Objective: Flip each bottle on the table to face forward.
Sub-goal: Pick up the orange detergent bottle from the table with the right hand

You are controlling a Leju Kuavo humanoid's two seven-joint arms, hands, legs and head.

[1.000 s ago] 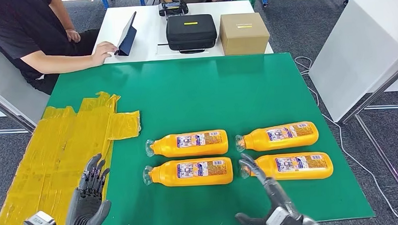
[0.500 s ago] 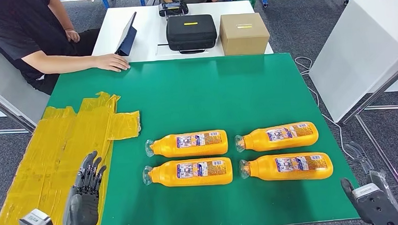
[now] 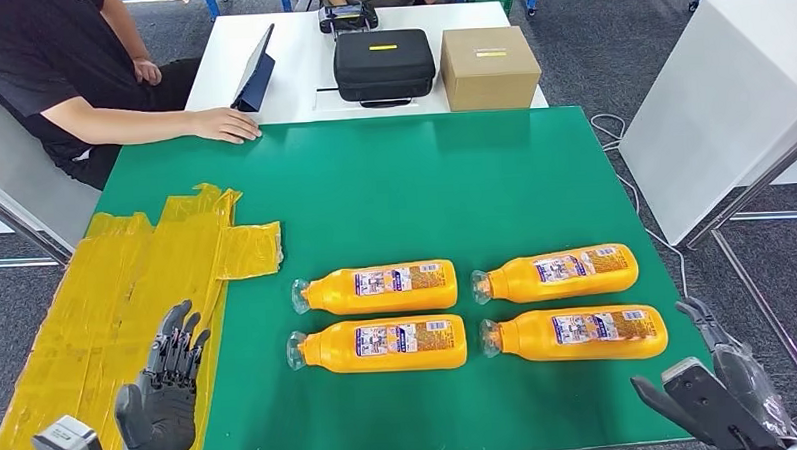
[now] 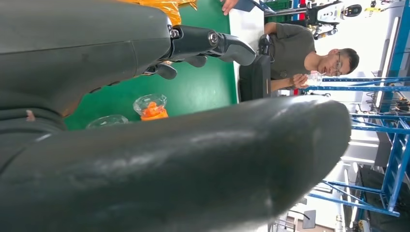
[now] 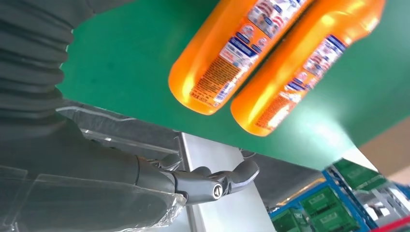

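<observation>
Several orange bottles lie on their sides on the green table (image 3: pixel 393 175), clear caps pointing left. The near right bottle (image 3: pixel 575 334) and far right bottle (image 3: pixel 558 271) form one pair; the near left bottle (image 3: pixel 379 345) and far left bottle (image 3: pixel 377 288) form the other. My right hand (image 3: pixel 726 394) hangs open just off the table's right front corner, holding nothing, right of the near right bottle. The right wrist view shows the two right bottles' bases (image 5: pixel 227 72). My left hand (image 3: pixel 165 393) is open over the yellow tape, left of the bottles. Two clear caps (image 4: pixel 151 106) appear in the left wrist view.
Yellow tape (image 3: pixel 126 285) covers the table's left part. A person's hand (image 3: pixel 226 124) rests on the far left edge. Beyond, a white table carries a black case (image 3: pixel 383 63), a cardboard box (image 3: pixel 489 67) and a tablet (image 3: pixel 254 70). A white panel (image 3: pixel 720 104) stands to the right.
My right hand has swung from in front of the near right bottle out past the table's right front corner. The person's hand moved from the tablet onto the green table. The left hand barely shifted.
</observation>
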